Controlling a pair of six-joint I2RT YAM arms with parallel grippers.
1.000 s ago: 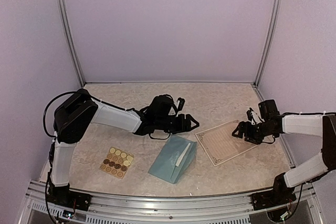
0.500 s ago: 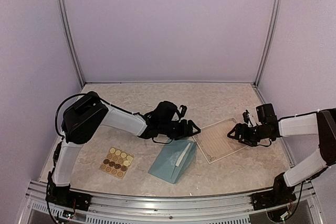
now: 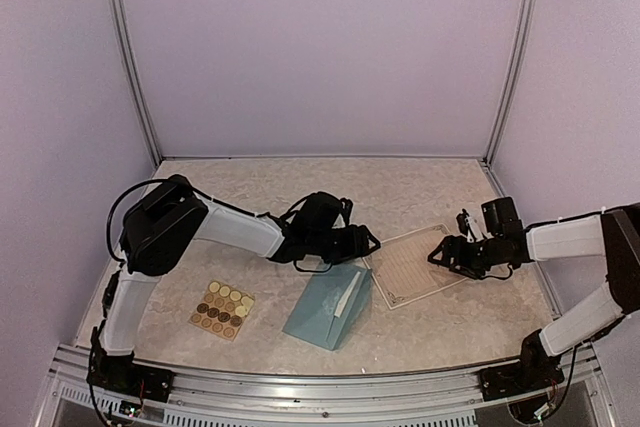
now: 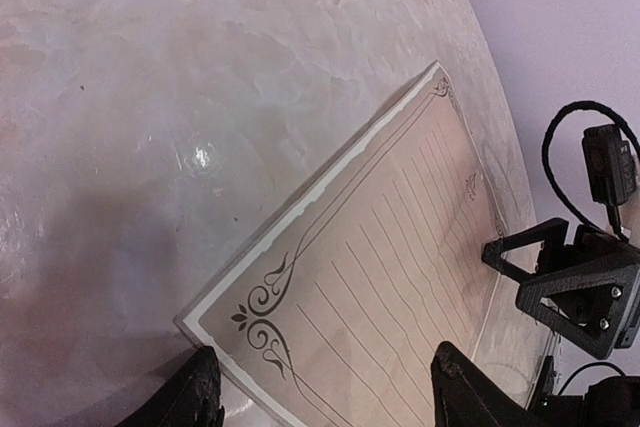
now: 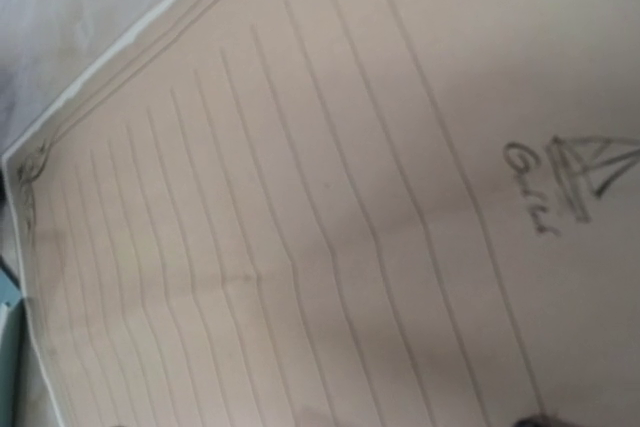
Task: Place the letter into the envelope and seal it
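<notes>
The cream lined letter (image 3: pixel 410 267) lies right of centre, its right side raised a little. My right gripper (image 3: pixel 447 254) is open at its right edge; the right wrist view is filled by the letter (image 5: pixel 300 197) and only a sliver of my finger shows at the bottom. My left gripper (image 3: pixel 368 244) is open and empty, its jaws straddling the letter's ornamented left corner (image 4: pixel 260 322) just above it. The right gripper shows in the left wrist view (image 4: pixel 570 282). The teal envelope (image 3: pixel 330 305) lies in front of the left gripper, flap open.
A tan sheet of round stickers (image 3: pixel 223 309) lies at the front left. Pale lilac walls and metal posts close the back and sides. A strip of the teal envelope (image 5: pixel 5 332) shows at the left edge of the right wrist view.
My right gripper has moved the letter leftward towards the envelope and lifted its right side. My left gripper has come down slightly at the letter's left corner.
</notes>
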